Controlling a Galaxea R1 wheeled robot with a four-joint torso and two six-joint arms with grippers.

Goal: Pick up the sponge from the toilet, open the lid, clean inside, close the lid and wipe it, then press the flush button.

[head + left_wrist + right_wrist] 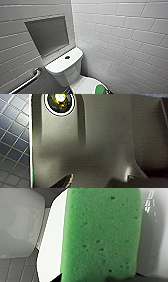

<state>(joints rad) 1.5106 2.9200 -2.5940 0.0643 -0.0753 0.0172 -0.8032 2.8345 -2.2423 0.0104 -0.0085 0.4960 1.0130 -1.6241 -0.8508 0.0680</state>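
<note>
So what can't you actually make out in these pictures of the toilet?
- Head view: the bottom edge cuts off most of the lid and part of the sponge.
- Right wrist view: the sponge covers much of the lid; whether it rests there or is lifted is unclear.
- Left wrist view: the robot's own dark plate hides most of the tiled floor.

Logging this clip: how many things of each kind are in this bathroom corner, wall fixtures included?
sponge, green: 1
toilet, white: 1
flush button, dark, on the tank top: 1
grab bar, metal, on the left wall: 1
wall recess, grey: 1
Total: 5
</note>
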